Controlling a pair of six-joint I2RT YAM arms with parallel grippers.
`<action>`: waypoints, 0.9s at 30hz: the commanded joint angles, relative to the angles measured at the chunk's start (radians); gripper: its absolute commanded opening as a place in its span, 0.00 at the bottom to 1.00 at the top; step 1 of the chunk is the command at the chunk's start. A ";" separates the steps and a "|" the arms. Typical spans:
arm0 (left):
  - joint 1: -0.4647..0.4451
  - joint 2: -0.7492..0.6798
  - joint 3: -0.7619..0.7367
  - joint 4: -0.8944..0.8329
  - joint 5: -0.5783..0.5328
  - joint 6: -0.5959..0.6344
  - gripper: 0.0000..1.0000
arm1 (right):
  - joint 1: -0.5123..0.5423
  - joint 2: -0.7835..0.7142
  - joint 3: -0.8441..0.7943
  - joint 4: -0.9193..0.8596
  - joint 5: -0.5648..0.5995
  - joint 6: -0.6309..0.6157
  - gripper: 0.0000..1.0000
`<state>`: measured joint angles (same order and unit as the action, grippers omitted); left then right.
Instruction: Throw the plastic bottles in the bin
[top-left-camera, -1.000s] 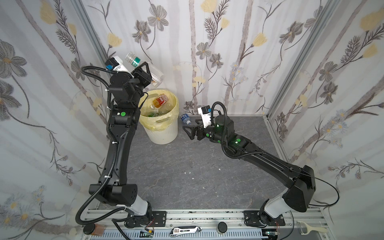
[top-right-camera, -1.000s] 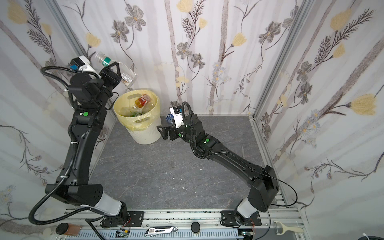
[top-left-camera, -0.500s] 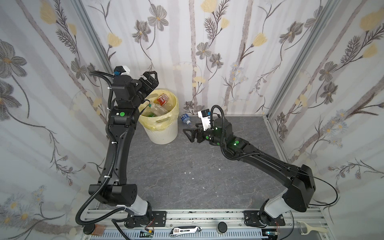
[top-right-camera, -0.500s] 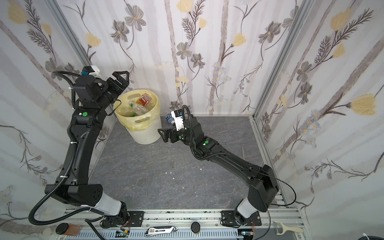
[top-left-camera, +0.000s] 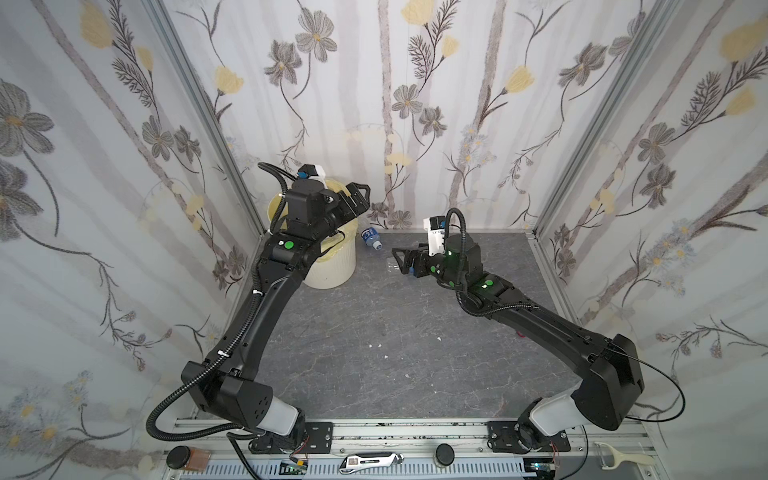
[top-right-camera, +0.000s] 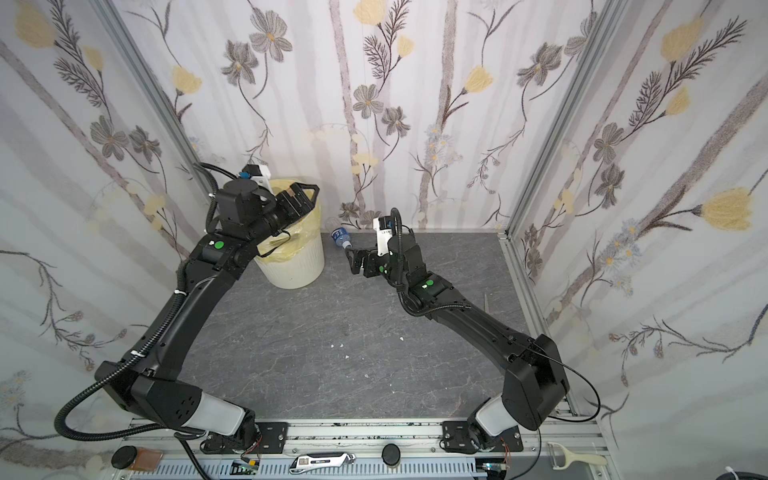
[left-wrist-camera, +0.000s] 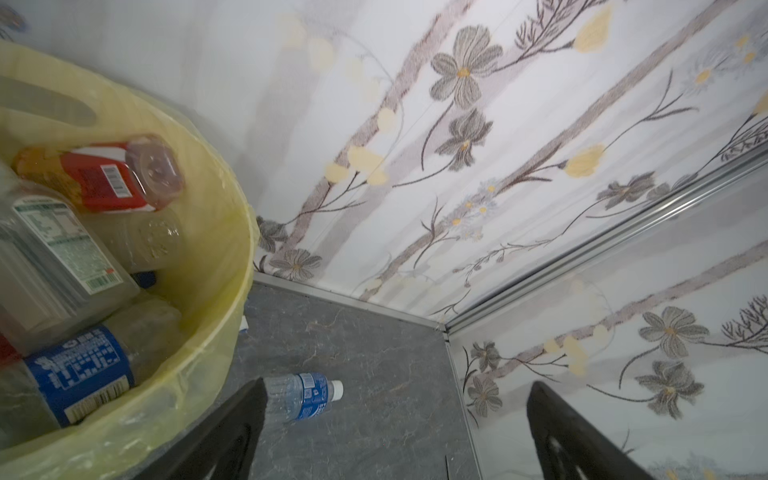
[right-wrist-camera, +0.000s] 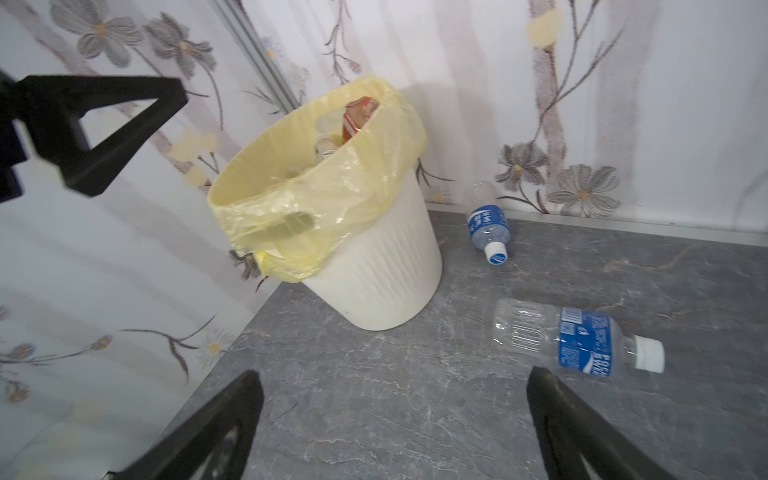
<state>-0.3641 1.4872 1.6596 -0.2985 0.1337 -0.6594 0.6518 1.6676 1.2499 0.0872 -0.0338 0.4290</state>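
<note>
Right wrist view: we see several bottles (right-wrist-camera: 359, 118) in the far-left bin (right-wrist-camera: 374, 270); 2 are left right of it, the far bottle (right-wrist-camera: 488, 226) by the wall (right-wrist-camera: 623, 83), the near bottle (right-wrist-camera: 573, 338) beside the right gripper (right-wrist-camera: 392, 374). It and the left gripper (left-wrist-camera: 397, 384), above the bin, gape empty.

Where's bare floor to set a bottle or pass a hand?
Free: floor between the arms; the back right corner behind the right arm. Crowded: by the bin, left hand at its rim, one bottle at the wall, a second bottle at the right hand.
</note>
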 joint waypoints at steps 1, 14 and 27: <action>-0.065 -0.008 -0.067 0.035 -0.051 0.035 1.00 | -0.059 0.029 -0.008 -0.011 0.017 0.047 1.00; -0.170 0.253 -0.104 0.030 -0.107 0.317 1.00 | -0.232 0.083 -0.105 -0.014 -0.048 0.129 1.00; -0.259 0.609 0.120 -0.056 -0.363 0.744 1.00 | -0.295 -0.052 -0.282 0.021 -0.113 0.127 1.00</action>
<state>-0.6247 2.0651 1.7481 -0.3386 -0.1436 -0.0303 0.3637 1.6424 0.9924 0.0578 -0.1165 0.5491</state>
